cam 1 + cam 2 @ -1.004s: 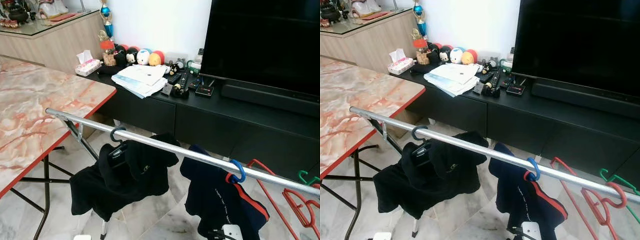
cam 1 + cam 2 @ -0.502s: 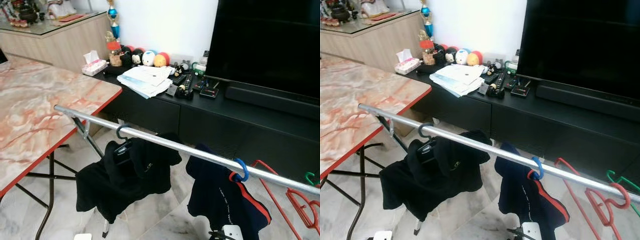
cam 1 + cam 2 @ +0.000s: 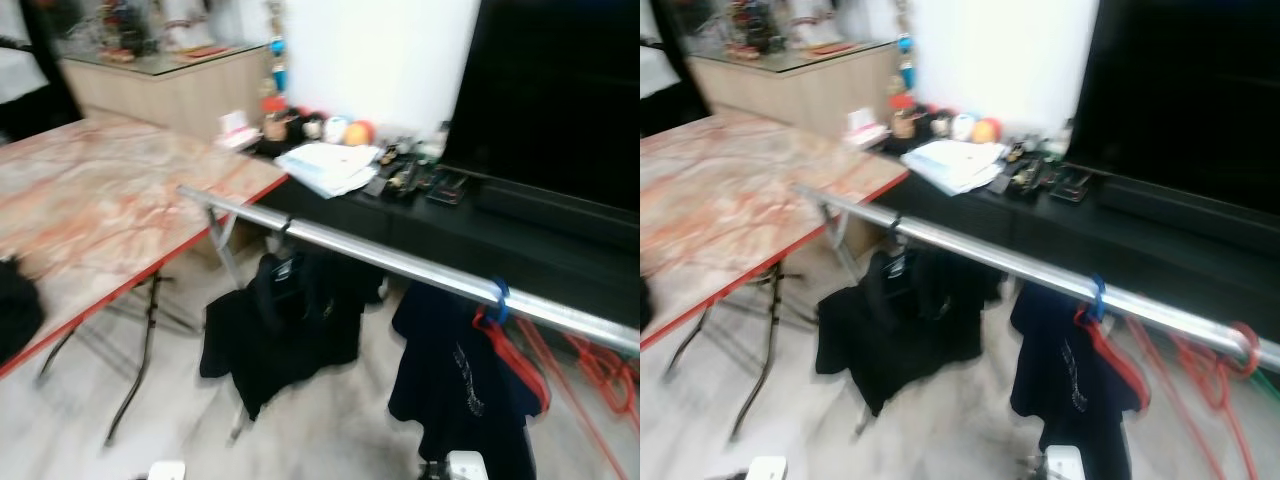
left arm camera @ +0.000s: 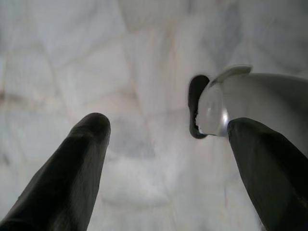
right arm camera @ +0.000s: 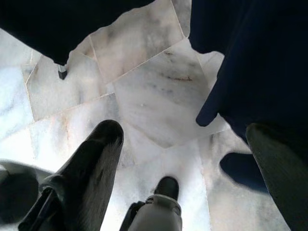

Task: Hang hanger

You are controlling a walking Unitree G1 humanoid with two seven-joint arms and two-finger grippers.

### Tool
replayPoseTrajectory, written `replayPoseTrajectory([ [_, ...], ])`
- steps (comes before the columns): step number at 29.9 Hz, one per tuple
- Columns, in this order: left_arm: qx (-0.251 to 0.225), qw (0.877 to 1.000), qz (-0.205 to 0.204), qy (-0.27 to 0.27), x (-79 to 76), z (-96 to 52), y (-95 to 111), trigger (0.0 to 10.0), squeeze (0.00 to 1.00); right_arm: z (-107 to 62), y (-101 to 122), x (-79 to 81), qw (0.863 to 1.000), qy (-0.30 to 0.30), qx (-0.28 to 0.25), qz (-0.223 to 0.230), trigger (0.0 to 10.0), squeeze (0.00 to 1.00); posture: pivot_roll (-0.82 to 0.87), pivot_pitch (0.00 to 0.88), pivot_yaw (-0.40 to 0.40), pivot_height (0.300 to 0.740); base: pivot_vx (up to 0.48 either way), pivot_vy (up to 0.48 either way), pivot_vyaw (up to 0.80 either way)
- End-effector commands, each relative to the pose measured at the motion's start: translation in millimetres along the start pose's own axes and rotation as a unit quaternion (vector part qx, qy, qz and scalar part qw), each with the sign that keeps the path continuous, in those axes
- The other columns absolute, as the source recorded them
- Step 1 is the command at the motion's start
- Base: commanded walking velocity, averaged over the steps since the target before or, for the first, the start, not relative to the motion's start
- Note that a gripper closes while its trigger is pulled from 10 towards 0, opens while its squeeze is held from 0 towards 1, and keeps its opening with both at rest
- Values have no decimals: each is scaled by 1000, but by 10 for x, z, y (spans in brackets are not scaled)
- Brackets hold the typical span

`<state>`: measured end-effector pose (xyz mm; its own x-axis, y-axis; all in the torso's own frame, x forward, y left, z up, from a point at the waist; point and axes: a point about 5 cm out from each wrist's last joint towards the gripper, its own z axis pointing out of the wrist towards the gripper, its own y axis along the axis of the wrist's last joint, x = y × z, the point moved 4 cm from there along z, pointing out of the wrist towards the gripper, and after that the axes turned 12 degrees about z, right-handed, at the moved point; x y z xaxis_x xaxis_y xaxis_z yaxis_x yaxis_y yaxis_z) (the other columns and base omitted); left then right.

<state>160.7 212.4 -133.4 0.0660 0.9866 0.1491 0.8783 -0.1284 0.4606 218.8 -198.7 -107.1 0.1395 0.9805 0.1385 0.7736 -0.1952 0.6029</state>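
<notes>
My left gripper (image 4: 163, 163) hangs down low and points at the floor. Its two black fingers (image 4: 67, 173) are spread wide apart, and nothing sits between them. My right gripper (image 5: 192, 173) hangs down too, also aimed at the floor. Its two black fingers (image 5: 86, 173) are wide apart as well, with nothing held. Both arms are down at my sides and touch nothing. The pictures from my head are blurry.
</notes>
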Motion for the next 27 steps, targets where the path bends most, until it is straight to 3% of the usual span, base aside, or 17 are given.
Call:
replayPoseTrajectory([
  [1,-14,1000,1,12,108,9,115,10000,0,-1,-65,41,1000,4,7,4,10000,0,-42,41,53,740,-292,0,0],
  [11,-8,1000,-2,20,224,-4,76,10000,0,2,-66,35,1000,-1,13,7,10000,0,-42,63,50,740,-56,0,0],
  [27,-9,1000,6,13,173,0,80,10000,0,4,-78,37,1000,0,21,3,10000,0,-41,72,50,740,0,0,-728],
])
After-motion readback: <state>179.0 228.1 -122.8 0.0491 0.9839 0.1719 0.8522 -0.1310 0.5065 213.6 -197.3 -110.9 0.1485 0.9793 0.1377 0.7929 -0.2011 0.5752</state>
